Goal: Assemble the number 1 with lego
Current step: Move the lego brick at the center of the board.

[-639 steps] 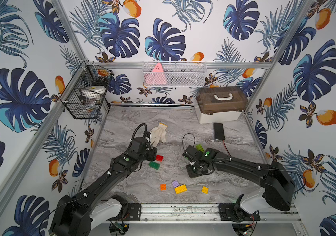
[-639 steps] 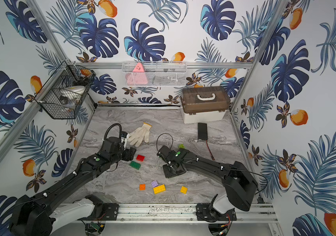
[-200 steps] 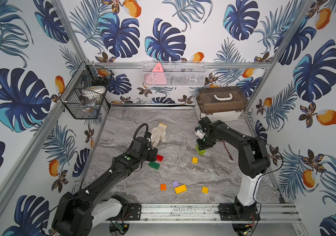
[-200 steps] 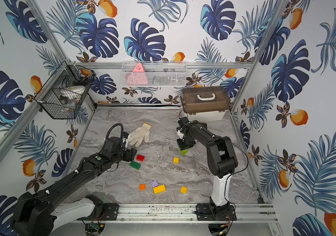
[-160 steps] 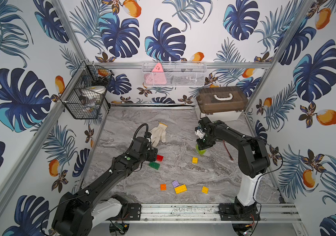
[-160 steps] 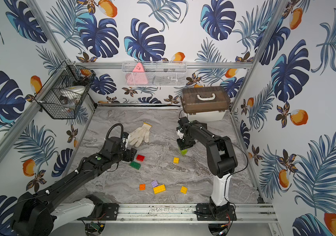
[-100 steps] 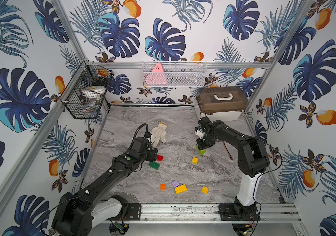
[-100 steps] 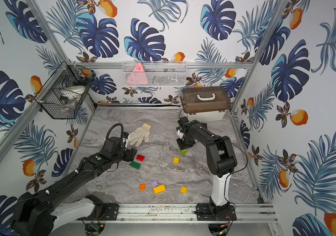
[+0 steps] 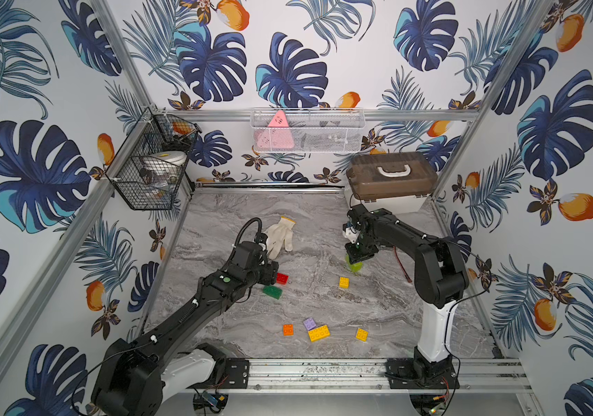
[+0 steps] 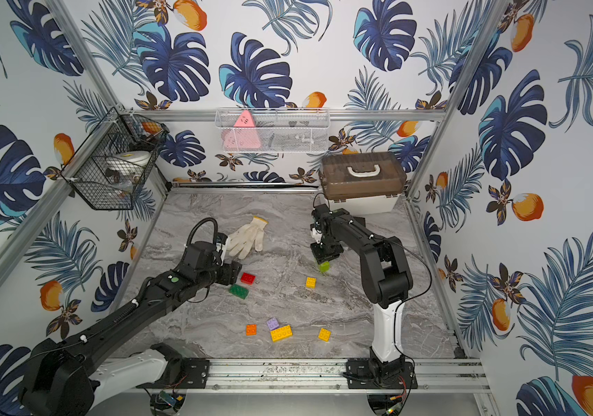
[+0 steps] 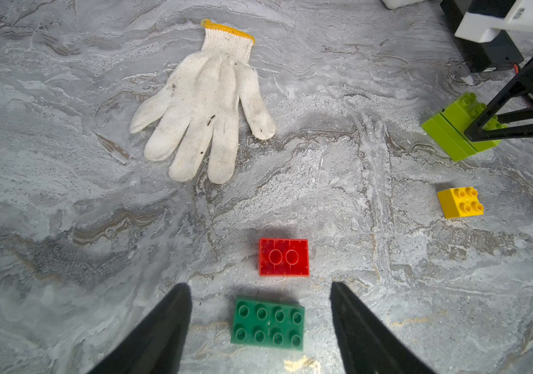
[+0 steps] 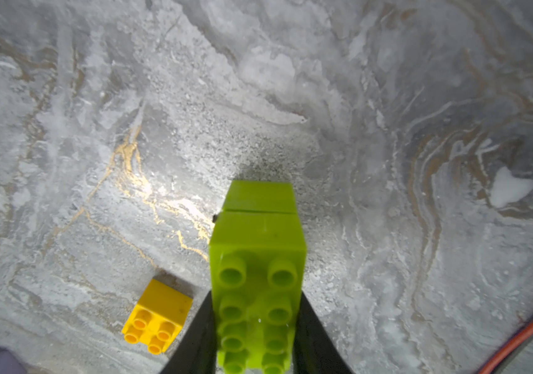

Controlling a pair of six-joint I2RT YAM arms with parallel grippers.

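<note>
My right gripper (image 12: 257,343) is shut on the lego, a lime green block (image 12: 258,246) of two stacked oblong bricks. The block hangs tilted at the table's back right (image 9: 354,266) (image 10: 324,266), with its lower end at or near the surface. A yellow square brick (image 12: 156,315) (image 9: 344,282) lies just in front of it. My left gripper (image 11: 259,285) (image 9: 273,275) stands open, low over the table. A dark green oblong brick (image 11: 268,323) lies between its fingers and an upside-down red brick (image 11: 283,257) just beyond them. The number 1 is not in view.
Near the front rail lie an orange brick (image 9: 288,329), a lilac brick (image 9: 309,323), a yellow oblong (image 9: 319,332) and a yellow square (image 9: 361,334). A white glove (image 9: 279,236) lies behind my left gripper. A brown-lidded box (image 9: 390,180) stands at the back right, with a red cable (image 9: 401,266) nearby.
About three seconds ago my right arm reached low over the table's middle; it has since swung back to the lime block. Over the last second only my right arm has moved, slightly.
</note>
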